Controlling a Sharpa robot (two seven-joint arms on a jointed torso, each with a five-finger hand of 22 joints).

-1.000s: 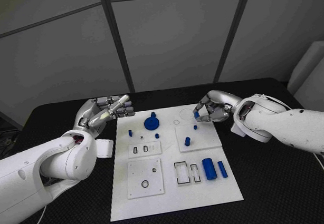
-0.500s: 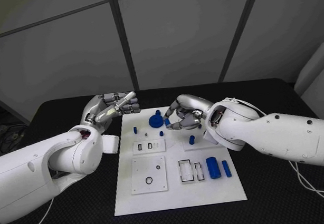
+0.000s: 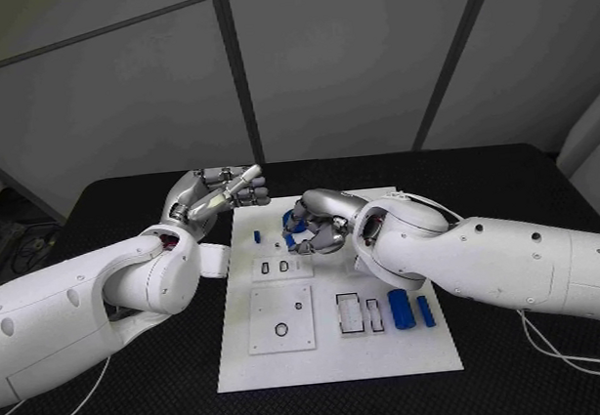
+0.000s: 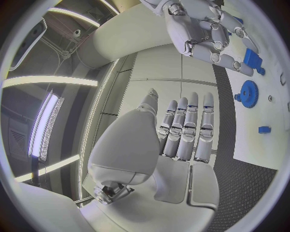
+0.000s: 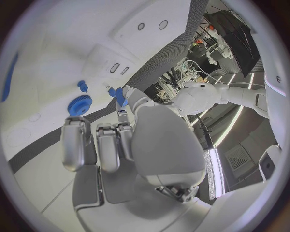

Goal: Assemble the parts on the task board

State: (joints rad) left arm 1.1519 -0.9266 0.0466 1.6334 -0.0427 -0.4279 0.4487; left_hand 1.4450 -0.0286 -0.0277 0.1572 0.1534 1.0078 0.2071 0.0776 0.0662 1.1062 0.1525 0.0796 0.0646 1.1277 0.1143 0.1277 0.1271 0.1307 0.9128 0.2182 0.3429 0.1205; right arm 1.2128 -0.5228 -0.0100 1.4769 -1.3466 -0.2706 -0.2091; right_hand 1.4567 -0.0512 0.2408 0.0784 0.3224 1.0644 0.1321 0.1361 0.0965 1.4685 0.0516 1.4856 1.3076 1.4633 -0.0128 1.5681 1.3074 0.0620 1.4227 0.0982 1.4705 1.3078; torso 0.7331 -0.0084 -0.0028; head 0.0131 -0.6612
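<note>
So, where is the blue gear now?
In the head view the blue gear is at the far end of the white board, near its middle, partly covered by the right hand.

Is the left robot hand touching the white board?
Apart. In the left wrist view the left robot hand has straight, empty fingers, and black table shows between them and the white task board.

1. The right hand (image 3: 319,227) covered the blue gear (image 5: 79,104) in the head view's centre.
2. A blue part (image 5: 7,79) was cut off at the right wrist view's left edge.
3. The task board (image 3: 398,351) hid partly beneath the right arm.
</note>
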